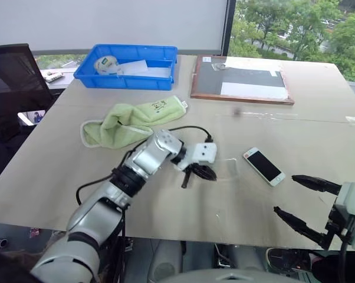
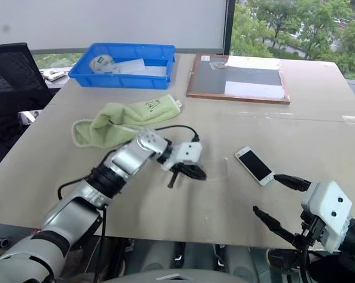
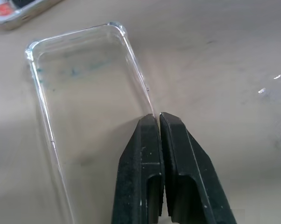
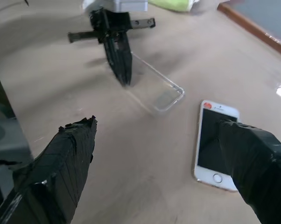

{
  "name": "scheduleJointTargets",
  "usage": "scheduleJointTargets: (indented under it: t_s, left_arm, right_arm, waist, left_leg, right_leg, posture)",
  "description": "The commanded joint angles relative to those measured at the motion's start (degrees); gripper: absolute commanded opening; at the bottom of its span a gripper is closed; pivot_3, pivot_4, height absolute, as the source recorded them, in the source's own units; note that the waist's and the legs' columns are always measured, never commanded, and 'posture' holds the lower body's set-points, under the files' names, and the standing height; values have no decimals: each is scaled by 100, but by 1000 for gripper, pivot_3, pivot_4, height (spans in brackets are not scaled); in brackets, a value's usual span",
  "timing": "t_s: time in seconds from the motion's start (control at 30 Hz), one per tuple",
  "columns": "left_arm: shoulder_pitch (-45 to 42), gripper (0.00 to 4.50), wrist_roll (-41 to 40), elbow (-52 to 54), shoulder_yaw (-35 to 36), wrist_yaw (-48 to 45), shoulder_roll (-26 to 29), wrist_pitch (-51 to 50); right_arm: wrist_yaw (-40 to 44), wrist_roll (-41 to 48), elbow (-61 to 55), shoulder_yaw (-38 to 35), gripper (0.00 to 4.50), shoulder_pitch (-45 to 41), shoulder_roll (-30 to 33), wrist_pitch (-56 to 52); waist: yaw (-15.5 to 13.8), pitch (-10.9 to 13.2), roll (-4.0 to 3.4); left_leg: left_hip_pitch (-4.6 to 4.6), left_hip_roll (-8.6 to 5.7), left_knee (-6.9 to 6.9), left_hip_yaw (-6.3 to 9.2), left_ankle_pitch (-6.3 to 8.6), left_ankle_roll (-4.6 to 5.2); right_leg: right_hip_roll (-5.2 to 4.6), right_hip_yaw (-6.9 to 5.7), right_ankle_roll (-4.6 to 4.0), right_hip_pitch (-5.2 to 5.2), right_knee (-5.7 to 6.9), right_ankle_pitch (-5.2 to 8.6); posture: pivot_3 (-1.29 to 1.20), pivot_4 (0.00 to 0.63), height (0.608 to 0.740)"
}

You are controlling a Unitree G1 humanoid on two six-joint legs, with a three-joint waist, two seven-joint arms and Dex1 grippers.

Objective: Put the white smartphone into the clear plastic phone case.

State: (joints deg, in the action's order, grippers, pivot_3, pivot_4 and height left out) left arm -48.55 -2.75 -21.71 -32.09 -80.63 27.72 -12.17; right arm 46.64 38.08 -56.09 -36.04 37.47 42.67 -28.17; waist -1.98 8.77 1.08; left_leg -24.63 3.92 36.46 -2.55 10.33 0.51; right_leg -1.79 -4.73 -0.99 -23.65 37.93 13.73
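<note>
The left arm reaches out over the beige counter [image 1: 166, 200], bent at the wrist so that its left claw [image 3: 158, 117] tilts down and toward the robot's right. Its two black fingers are pressed together, tips at the long side wall of the clear plastic phone case [image 3: 84, 93]; whether they pinch that thin wall I cannot tell. The one case lies flat and open side up on the counter, just left of the white smartphone [image 1: 263, 165] with its dark glossy screen, the two a little apart.

The right arm hangs low at the counter's near right edge, its right claw [image 1: 299, 199] spread wide, with the single phone lying screen up just ahead of the fingertips.

Behind lie one light green cloth [image 1: 130, 121] with a small printed mark too small to read, one blue plastic bin [image 1: 127, 75], and one wooden-framed dark board [image 1: 242, 79] bearing white sheets.
</note>
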Motion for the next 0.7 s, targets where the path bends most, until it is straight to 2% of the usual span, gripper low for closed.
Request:
scheduleJointTargets:
  t_s: [0.03,0.13,0.37,0.7]
  left_arm:
    - [-338,45,38,-601,207,-343,-37,655]
    - [-461,45,125,-1022,233,-456,-186,999]
    - [-559,45,318,-1445,302,-271,-775,1243]
    - [-504,45,833,-1113,215,194,-1091,355]
  right_arm:
    - [-36,-55,13,43,4500,-133,24,90]
    - [-67,-117,50,117,4500,-255,37,87]
    - [-419,-414,61,443,4500,-569,141,-212]
    - [-680,-665,69,805,4500,-680,88,-389]
  waist:
    - [-8,0,0]
    - [-20,1,2]
    - [-33,14,23]
    - [-31,16,25]
  left_leg:
    - [-3,0,0,-3,0,0]
    - [-12,-10,-4,-15,11,15]
    - [-21,-43,0,-17,18,29]
    - [-17,-47,5,-11,18,31]
  right_leg:
    - [3,-1,0,-1,-2,0]
    - [20,6,21,-3,-7,13]
    - [-9,7,36,-3,-8,20]
    - [-10,6,37,-1,0,20]
  posture:
    - [0,150,740]
    - [0,150,740]
    - [0,150,740]
    - [0,150,740]
